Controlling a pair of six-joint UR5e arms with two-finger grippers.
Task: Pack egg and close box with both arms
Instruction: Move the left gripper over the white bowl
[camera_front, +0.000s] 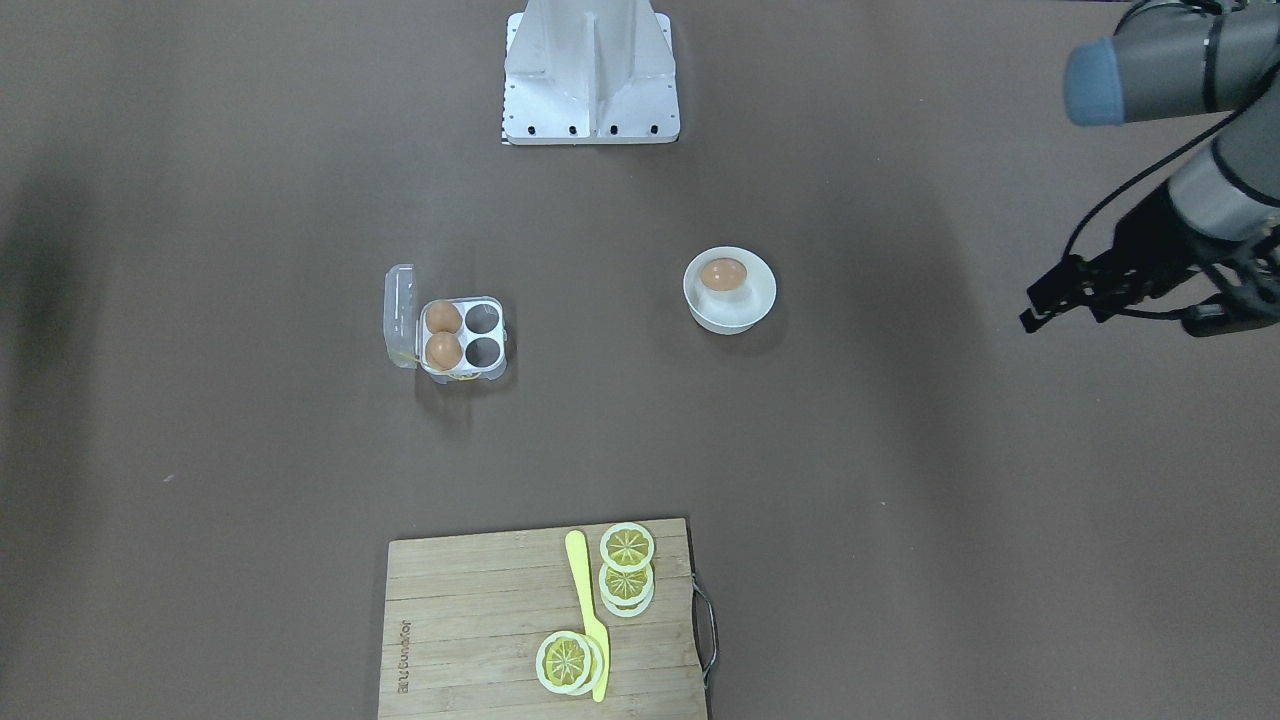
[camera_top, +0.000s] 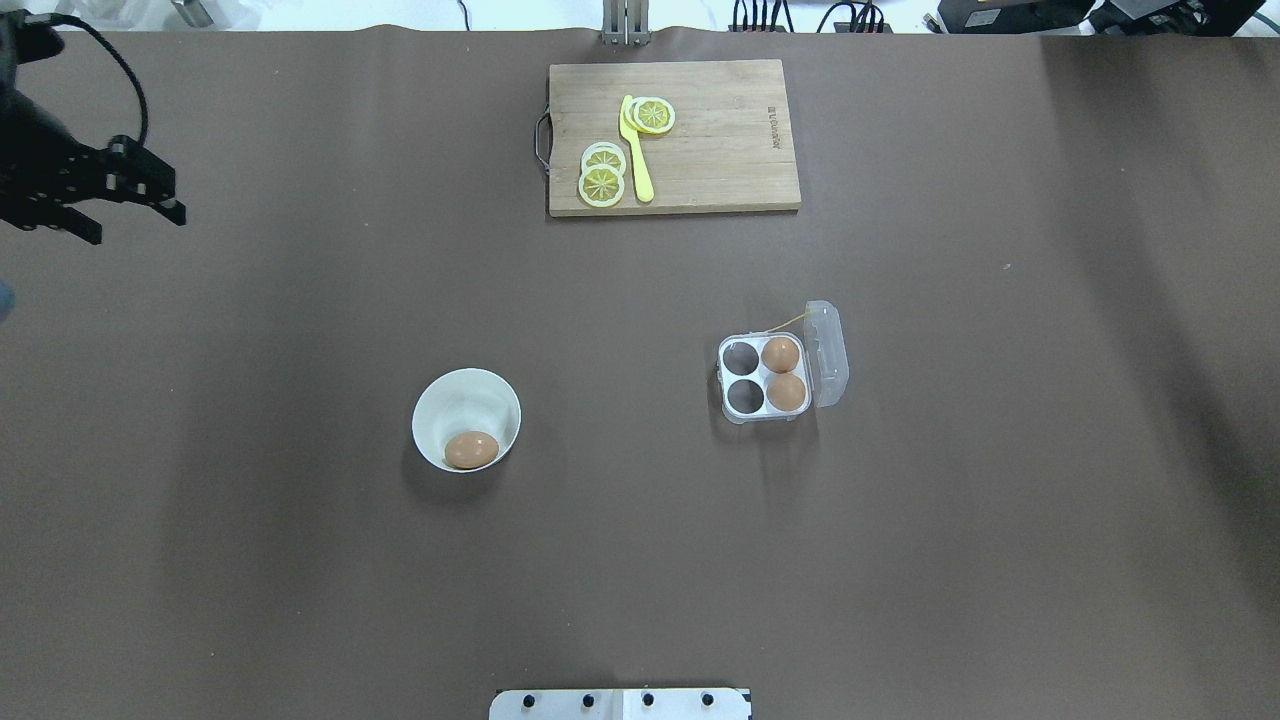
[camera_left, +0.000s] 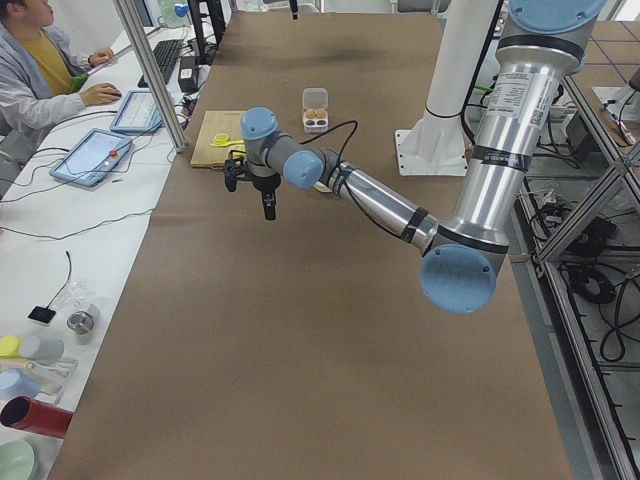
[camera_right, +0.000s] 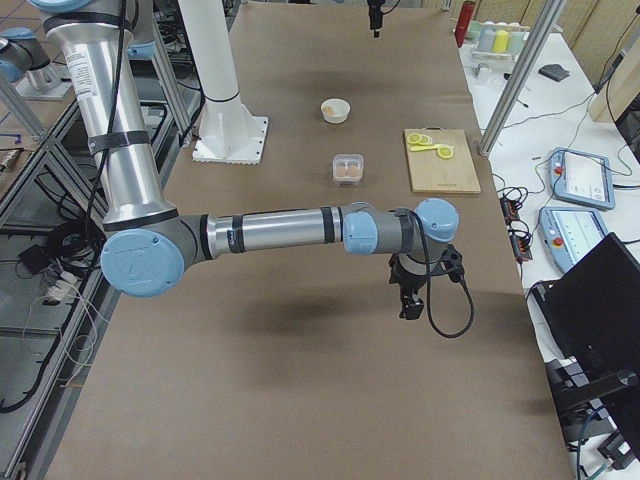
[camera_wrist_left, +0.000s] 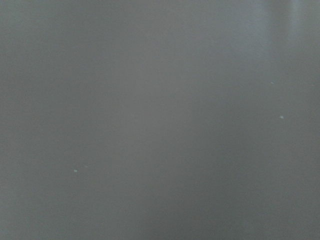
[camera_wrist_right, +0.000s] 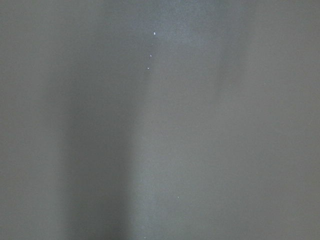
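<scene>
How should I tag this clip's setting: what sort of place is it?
Probably a robotics lab: the left arm and right arm reach over a brown-covered table, and an operator sits at a desk with a tablet.

Table (camera_top: 300, 600): base (camera_top: 620, 704) at the near edge, centre. Bowl (camera_top: 450, 395) left of centre, with one egg (camera_top: 471, 449) in it, against its near wall. Box (camera_top: 764, 377) right of centre, well apart from the bowl; lid (camera_top: 828, 353) open on its right side; two eggs (camera_top: 780, 354) (camera_top: 786, 391) in the right-hand cells, one behind the other. Board (camera_top: 720, 140) at the far edge, centre; on it lies a knife (camera_top: 636, 150), with slices (camera_top: 603, 175) on either side. Left gripper (camera_top: 140, 227) over the far left margin, well apart from everything.
</scene>
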